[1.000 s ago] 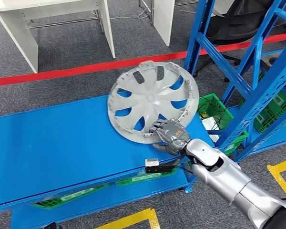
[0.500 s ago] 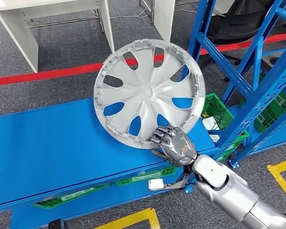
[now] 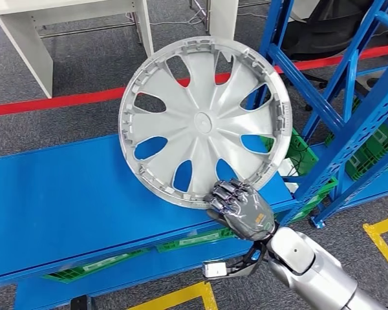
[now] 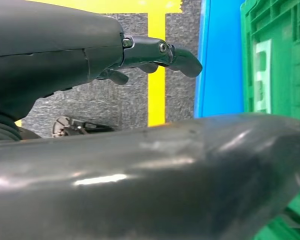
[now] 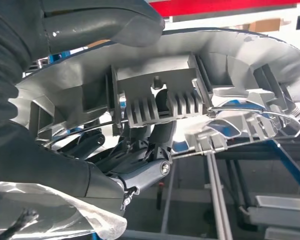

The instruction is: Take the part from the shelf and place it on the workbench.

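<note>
The grey hubcap (image 3: 204,123) is tilted up in the air above the blue shelf (image 3: 75,194), its inner ribbed side showing in the right wrist view. The right robot hand (image 3: 238,208) grips its near rim, fingers curled over the edge. The left robot hand (image 4: 156,52) hangs near the floor's yellow line (image 4: 156,95), fingers loosely extended, holding nothing.

The blue shelf board (image 3: 75,194) is stretching across the head view, sitting bare along its left stretch, with the silver hubcap (image 3: 202,123) tilting up off its right end. Beneath it, a lower blue board (image 3: 133,274) is showing green bins (image 3: 192,240) tucked under the edge. Grey carpet floor (image 3: 85,71) is carrying a red line (image 3: 50,102) and yellow tape (image 3: 182,297).
</note>
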`<action>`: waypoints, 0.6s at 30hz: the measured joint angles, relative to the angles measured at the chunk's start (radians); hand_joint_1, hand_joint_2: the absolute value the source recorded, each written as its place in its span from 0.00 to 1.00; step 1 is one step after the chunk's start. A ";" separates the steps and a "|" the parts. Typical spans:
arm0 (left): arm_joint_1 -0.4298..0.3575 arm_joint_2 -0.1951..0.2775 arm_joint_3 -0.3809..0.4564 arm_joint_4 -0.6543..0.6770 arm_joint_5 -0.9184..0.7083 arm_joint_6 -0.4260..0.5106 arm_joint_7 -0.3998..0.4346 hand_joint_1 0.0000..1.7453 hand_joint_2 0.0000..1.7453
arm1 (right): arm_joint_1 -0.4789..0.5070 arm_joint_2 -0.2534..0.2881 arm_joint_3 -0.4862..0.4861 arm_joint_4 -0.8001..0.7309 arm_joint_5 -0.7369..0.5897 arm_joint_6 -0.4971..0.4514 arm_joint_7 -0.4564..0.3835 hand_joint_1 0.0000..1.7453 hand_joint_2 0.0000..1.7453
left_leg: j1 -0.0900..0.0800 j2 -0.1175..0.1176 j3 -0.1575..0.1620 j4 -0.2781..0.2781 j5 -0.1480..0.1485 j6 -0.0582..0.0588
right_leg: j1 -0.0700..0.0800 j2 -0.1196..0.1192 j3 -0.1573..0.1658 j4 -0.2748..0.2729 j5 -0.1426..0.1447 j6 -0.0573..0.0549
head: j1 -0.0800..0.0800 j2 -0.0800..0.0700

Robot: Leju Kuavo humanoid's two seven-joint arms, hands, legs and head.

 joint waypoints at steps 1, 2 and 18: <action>-0.001 0.001 -0.004 0.001 -0.002 -0.002 0.008 0.00 0.00 | 0.003 0.005 -0.001 -0.004 -0.009 -0.002 -0.001 1.00 1.00 | 0.000 0.000 0.000 0.000 0.000 0.000 | 0.000 0.000 0.000 0.000 0.000 0.000 | 0.000 0.000; -0.001 0.001 -0.007 0.001 -0.002 -0.004 0.015 0.00 0.00 | 0.006 0.010 -0.001 -0.008 -0.020 -0.001 -0.001 1.00 1.00 | 0.000 0.000 0.000 0.000 0.000 0.000 | 0.000 0.001 0.000 0.000 0.000 0.000 | 0.000 0.000; -0.002 0.002 -0.035 0.001 0.000 -0.005 0.029 0.00 0.00 | 0.061 0.040 -0.008 -0.035 -0.098 0.022 -0.036 1.00 1.00 | -0.002 0.000 -0.001 0.003 -0.001 0.001 | -0.002 -0.001 0.000 0.000 0.000 0.000 | 0.000 0.000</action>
